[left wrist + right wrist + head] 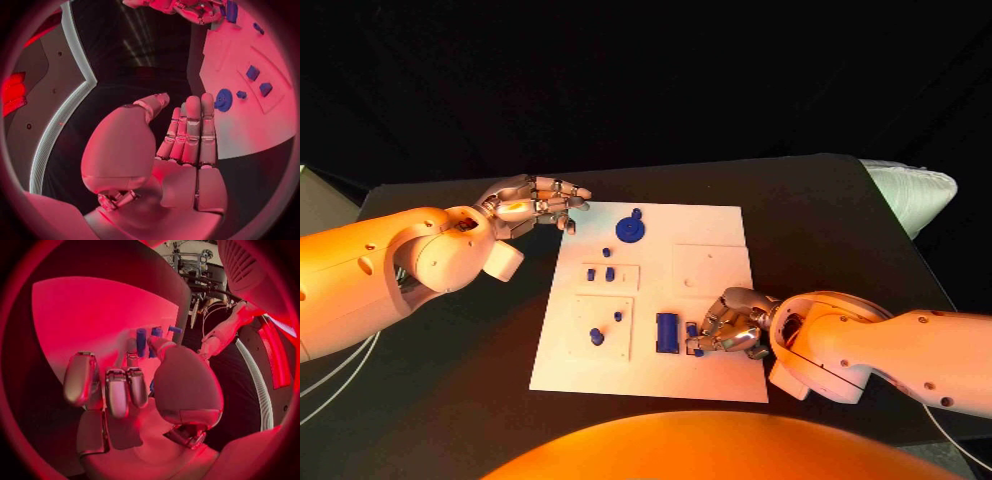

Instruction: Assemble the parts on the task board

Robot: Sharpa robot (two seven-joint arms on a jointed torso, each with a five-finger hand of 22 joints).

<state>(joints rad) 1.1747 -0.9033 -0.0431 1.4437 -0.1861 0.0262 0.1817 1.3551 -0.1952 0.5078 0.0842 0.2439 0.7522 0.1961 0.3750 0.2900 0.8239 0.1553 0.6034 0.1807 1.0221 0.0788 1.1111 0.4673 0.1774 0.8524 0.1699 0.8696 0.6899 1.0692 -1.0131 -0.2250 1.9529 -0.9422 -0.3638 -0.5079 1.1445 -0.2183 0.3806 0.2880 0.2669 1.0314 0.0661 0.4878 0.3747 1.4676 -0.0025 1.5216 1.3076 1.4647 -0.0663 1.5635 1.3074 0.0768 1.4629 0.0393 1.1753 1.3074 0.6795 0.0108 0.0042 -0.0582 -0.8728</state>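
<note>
The white task board (711,225) lies in the middle of the black table. On it are a blue gear (630,230), two small blue parts (600,273) in a raised plate, and two more (597,337) nearer me. A long blue block (668,333) lies by my right hand (730,322). That hand hovers over the board's near right part, its curled fingers and thumb pinching a small blue part (692,340) beside the block. My left hand (538,205) hovers off the board's far left corner, fingers stretched out and holding nothing. The gear (223,99) lies just past its fingertips (192,102).
A white padded bundle (913,190) sits at the table's far right corner. A grey box (315,200) stands off the table's left side, and thin cables (329,375) hang beneath my left arm. Bare black tabletop (459,400) surrounds the board.
</note>
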